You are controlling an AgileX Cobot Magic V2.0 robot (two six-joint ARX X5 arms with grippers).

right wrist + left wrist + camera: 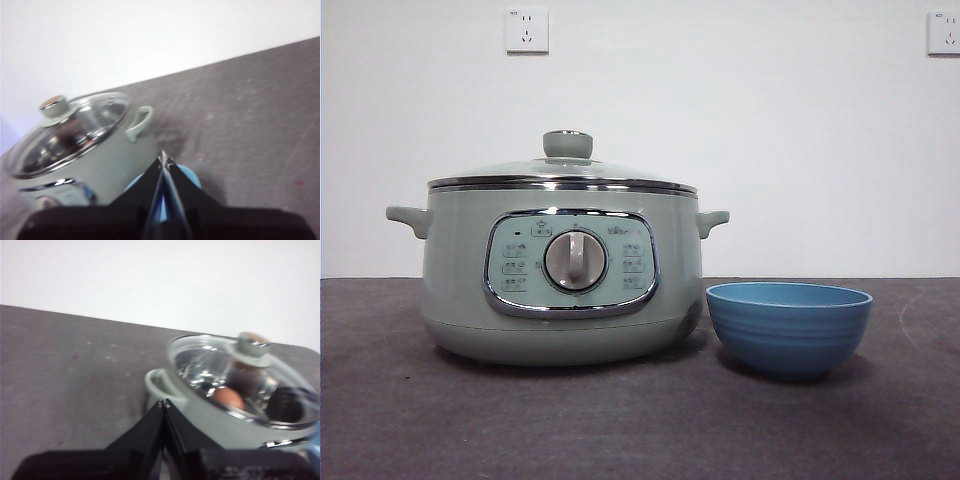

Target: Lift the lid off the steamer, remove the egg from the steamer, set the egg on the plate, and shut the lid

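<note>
The pale green steamer [560, 275] stands left of centre on the table with its glass lid [565, 172] on. The lid's green knob [567, 144] is on top. The blue bowl plate [788, 325] stands empty just right of the steamer. In the left wrist view the brown egg [229, 398] shows through the lid [240, 375] inside the steamer [200, 410]. My left gripper [165, 403] is shut and empty, held back short of the steamer. My right gripper [163, 158] is shut and empty, held back short of the plate [187, 176] and the steamer [95, 155].
The dark grey table [640, 420] runs to a white wall with two sockets [526, 30]. The steamer's side handles [410, 218] stick out on both sides. No arm shows in the front view.
</note>
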